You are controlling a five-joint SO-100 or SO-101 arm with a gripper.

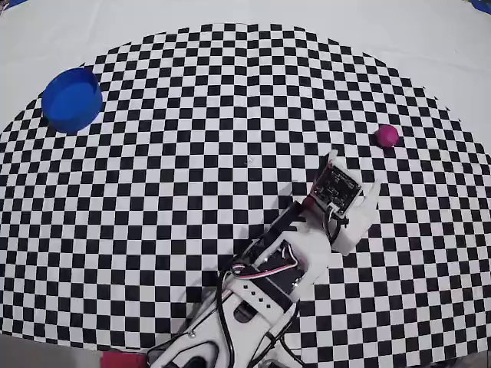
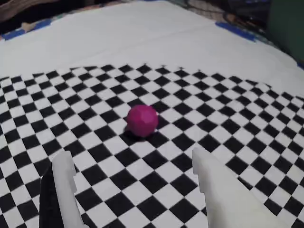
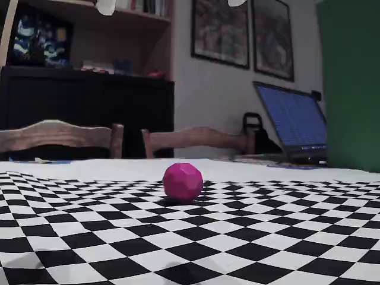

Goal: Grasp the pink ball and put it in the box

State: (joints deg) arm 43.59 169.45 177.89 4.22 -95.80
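The pink ball (image 1: pixel 387 136) lies on the checkered mat at the right of the overhead view, alone. My gripper (image 1: pixel 353 171) points toward it from the lower left, a few squares short. In the wrist view the ball (image 2: pixel 142 120) rests ahead of the open gripper (image 2: pixel 130 156), slightly beyond its two white fingertips (image 2: pixel 65 166), with only checkered mat between them. The fixed view shows the ball (image 3: pixel 183 182) resting on the mat at table level. The box (image 1: pixel 73 100), a round blue container, stands far off at the mat's upper left edge.
White cloth (image 1: pixel 230 14) surrounds the checkered mat. A pink-red panel (image 1: pixel 123 359) sits by the arm's base at the bottom edge. Behind the table in the fixed view are chair backs (image 3: pixel 59 135), a laptop (image 3: pixel 294 122) and a green surface (image 3: pixel 353 83).
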